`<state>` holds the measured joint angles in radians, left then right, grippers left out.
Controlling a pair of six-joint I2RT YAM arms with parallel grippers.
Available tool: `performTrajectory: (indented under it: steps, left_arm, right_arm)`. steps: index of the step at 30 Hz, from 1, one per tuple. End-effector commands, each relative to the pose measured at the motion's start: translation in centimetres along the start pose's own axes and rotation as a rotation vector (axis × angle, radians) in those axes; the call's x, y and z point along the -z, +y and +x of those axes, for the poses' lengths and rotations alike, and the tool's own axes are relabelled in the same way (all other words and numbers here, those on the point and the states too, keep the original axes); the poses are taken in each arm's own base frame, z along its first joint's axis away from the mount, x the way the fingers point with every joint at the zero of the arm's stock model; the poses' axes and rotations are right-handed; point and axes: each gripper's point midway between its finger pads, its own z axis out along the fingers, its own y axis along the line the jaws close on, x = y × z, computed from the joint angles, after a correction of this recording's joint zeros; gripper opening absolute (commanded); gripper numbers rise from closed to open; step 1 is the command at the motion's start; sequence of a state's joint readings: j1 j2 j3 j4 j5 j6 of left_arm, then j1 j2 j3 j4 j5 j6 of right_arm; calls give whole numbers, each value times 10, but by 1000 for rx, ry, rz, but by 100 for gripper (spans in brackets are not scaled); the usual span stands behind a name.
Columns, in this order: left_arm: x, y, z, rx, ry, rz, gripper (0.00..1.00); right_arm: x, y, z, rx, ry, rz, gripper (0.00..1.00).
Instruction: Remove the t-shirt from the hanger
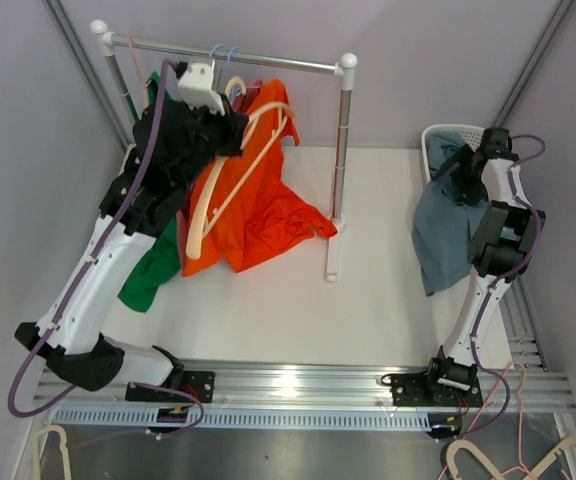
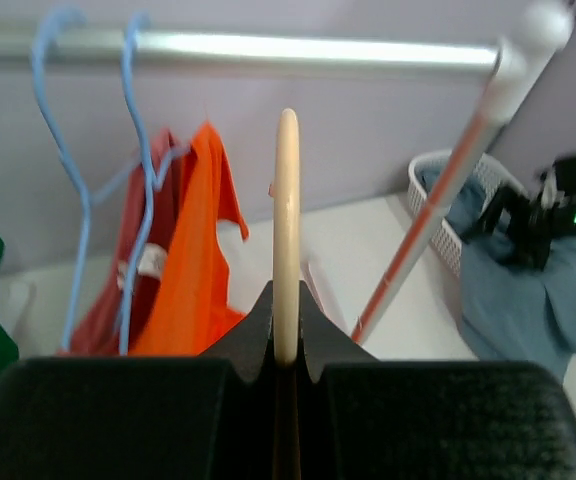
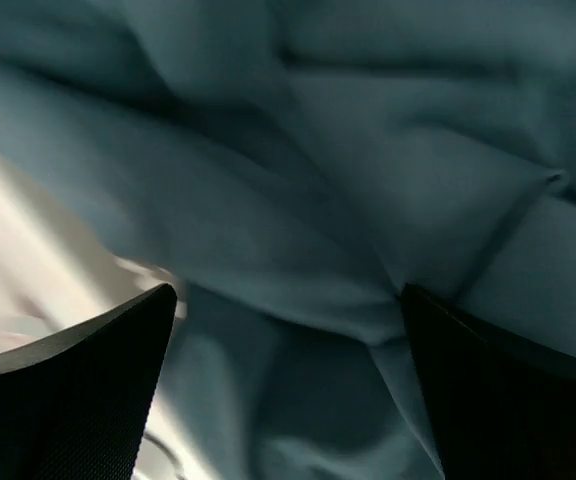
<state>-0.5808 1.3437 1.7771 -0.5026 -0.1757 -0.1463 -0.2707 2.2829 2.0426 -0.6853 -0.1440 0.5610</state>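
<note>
My left gripper is shut on a cream hanger just below the clothes rail; in the left wrist view the hanger stands pinched between the jaws of this gripper. An orange t-shirt hangs beside and under the hanger, its lower part lying on the table. I cannot tell whether it still catches on the hanger. It also shows in the left wrist view. My right gripper is open over a blue-grey t-shirt, with the jaws of this gripper wide apart above the cloth.
A white basket at the back right holds the blue-grey shirt, which spills over its edge. A green shirt hangs at the left. Blue hangers and a red garment hang on the rail. The rail's right post stands mid-table.
</note>
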Motion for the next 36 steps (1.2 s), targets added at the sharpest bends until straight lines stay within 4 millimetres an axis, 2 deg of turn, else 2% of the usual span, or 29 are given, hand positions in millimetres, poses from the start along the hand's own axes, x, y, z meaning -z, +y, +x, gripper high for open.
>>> performTrajectory:
  steps: [1,2,3,4,5,6,7,8,9,10,13,14,17,18,19,20,21,23,24,29,30,31,32,35,36]
  left_arm:
    - [6,-1,-75,-27,-203,-19,1]
    - [13,-3,-100,-27,-259,-11,1]
    - [9,-6,-101,-32,-258,-4,0]
    - [-3,-9,-95,-43,-234,8,1]
    - [0,-11,-108,-42,-258,14,1]
    - [2,-13,-120,-42,-283,20,1]
    - [-8,-17,-121,-46,-278,29,1]
    - [-15,-20,-115,-53,-256,41,1]
    - [-16,-22,-121,-52,-267,50,1]
    - [-28,-25,-115,-53,-251,54,1]
    - [-45,-33,-105,-39,-226,86,1]
    - [-58,-35,-95,-38,-204,90,1]
    - [-74,-41,-85,-25,-184,105,1]
    - [-85,-43,-78,-26,-169,110,1]
    - [-89,-45,-75,-28,-163,115,1]
    - [-92,-45,-76,-25,-170,116,1]
    - [-101,-47,-69,-24,-157,118,1]
    - [-103,-48,-77,-16,-181,120,1]
    - [-110,-48,-72,-15,-175,119,1]
    - [-117,-51,-77,-13,-202,125,1]
    - [-119,-51,-77,-13,-207,124,1]
    - [-122,-51,-75,-12,-206,121,1]
    - [-123,-51,-77,-8,-216,123,1]
    - [-129,-55,-74,1,-217,140,1]
    - [-131,-56,-72,4,-214,144,1]
  right_arm:
    - [108,44,-39,89,-238,-78,100]
    - [111,38,-29,113,-235,-61,100]
    - [120,39,-26,127,-245,-67,100]
    - [149,47,-28,145,-289,-102,100]
    - [160,48,-23,157,-300,-118,100]
    - [159,42,-8,182,-283,-121,99]
    - [168,41,-3,194,-295,-123,99]
    - [195,46,-1,212,-340,-150,99]
    - [194,40,13,234,-326,-135,99]
    - [217,44,16,249,-367,-161,100]
    - [230,37,29,275,-393,-156,100]
    - [243,40,29,282,-420,-176,99]
    - [253,39,37,313,-416,-187,100]
    - [264,41,39,321,-429,-206,100]
    - [266,43,48,334,-419,-219,100]
    - [271,43,52,339,-429,-223,100]
    - [288,45,54,343,-466,-245,99]
    - [293,46,66,355,-470,-265,100]
    - [305,47,69,358,-488,-282,99]
    - [314,44,100,392,-440,-302,100]
    - [307,35,106,388,-432,-268,99]
    - [311,32,111,391,-440,-269,100]
    - [303,30,127,412,-405,-268,100]
    - [297,13,141,411,-379,-229,99]
    - [287,5,149,415,-351,-205,99]
